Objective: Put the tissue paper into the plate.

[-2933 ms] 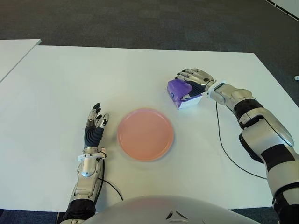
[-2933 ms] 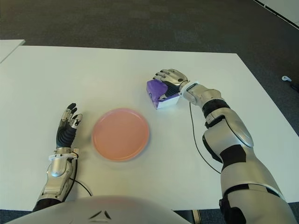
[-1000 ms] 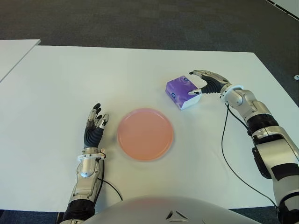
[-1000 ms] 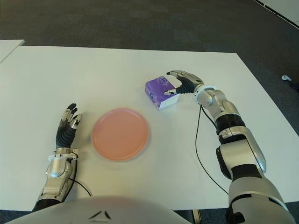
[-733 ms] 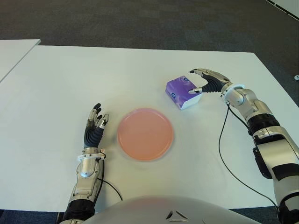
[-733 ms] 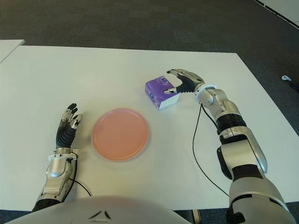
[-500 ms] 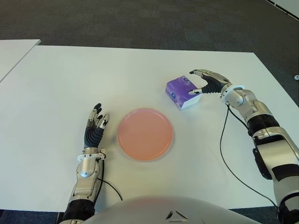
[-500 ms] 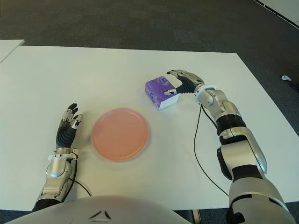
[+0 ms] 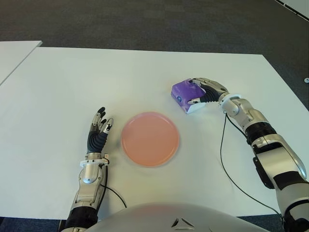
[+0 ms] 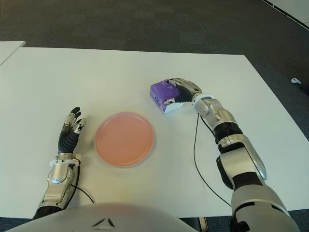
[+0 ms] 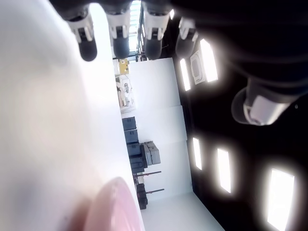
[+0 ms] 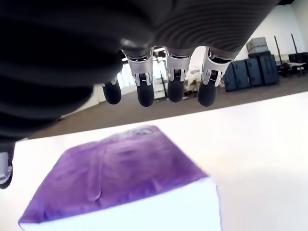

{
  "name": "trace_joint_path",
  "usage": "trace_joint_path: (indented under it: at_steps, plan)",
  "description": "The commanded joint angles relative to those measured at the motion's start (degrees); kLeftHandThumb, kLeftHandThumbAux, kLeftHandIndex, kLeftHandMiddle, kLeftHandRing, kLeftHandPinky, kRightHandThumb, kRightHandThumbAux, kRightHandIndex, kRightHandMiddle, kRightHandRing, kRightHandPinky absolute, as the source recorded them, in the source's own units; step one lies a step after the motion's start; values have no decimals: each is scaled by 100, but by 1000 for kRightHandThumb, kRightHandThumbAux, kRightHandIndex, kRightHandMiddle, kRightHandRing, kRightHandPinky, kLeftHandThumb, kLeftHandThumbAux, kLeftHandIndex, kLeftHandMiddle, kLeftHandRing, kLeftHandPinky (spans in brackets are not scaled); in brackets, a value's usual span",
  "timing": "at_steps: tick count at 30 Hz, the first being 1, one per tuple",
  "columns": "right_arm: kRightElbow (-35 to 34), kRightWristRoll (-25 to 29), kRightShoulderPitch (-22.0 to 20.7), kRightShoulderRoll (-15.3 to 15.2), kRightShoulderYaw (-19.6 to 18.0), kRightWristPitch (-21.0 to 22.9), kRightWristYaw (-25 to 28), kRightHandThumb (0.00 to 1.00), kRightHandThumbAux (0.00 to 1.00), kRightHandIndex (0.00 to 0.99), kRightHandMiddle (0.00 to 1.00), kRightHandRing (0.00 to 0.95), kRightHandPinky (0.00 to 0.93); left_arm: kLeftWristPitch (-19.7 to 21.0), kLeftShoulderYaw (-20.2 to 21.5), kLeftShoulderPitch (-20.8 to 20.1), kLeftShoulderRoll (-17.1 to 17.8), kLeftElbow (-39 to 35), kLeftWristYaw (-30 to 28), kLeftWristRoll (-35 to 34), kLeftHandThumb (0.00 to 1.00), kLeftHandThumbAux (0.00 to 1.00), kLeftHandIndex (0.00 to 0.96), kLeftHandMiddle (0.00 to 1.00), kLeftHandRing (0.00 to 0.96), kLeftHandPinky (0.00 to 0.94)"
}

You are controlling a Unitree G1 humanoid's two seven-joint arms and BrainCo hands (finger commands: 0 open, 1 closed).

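Note:
The tissue paper is a purple pack with white sides (image 9: 182, 91), lying on the white table (image 9: 72, 77) behind and to the right of the pink plate (image 9: 150, 138). My right hand (image 9: 199, 92) reaches over the pack from the right. Its fingers (image 12: 175, 84) stretch across the purple top (image 12: 120, 178) with a gap under them, and the thumb sits by the near white side. The hand is open around the pack. My left hand (image 9: 98, 130) shows open to the left of the plate, fingers straight. The plate has nothing in it.
A second white table's corner (image 9: 14, 53) shows at the far left. Dark carpet (image 9: 145, 19) lies beyond the table's far edge. A black cable (image 9: 227, 164) runs along the table under my right forearm.
My right hand, which stood open just right of the pack, has moved left over it, with its fingers now across the top. The pack, plate and left hand have not moved.

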Motion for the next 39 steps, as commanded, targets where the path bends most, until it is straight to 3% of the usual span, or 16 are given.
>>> trace_joint_path:
  at_steps: [1, 5, 8, 12, 28, 39]
  plan:
    - [-11, -273, 68, 135, 135, 151, -458, 142, 453, 0, 0, 0, 0, 356, 9, 368, -55, 524, 17, 41, 0, 413, 0, 0, 0, 0]
    - [-182, -385, 53, 255, 136, 439, -688, 136, 480, 0, 0, 0, 0, 370, 13, 352, -78, 532, 48, 54, 0, 410, 0, 0, 0, 0]
    - [-216, -444, -168, 684, 186, 955, -687, 126, 495, 0, 0, 0, 0, 392, 16, 337, -98, 541, 40, 31, 0, 410, 0, 0, 0, 0]
    - [-251, -457, -275, 918, 215, 1274, -705, 122, 504, 0, 0, 0, 0, 391, 21, 328, -121, 541, 30, 18, 0, 413, 0, 0, 0, 0]
    - [-201, -521, -267, 1433, 237, 1985, -1243, 129, 512, 0, 0, 0, 0, 468, 3, 344, -225, 480, 153, 103, 0, 415, 0, 0, 0, 0]
    - [18, -475, -393, 1599, 199, 2151, -1493, 120, 500, 0, 0, 0, 0, 463, 12, 400, -289, 438, 198, 89, 0, 412, 0, 0, 0, 0]
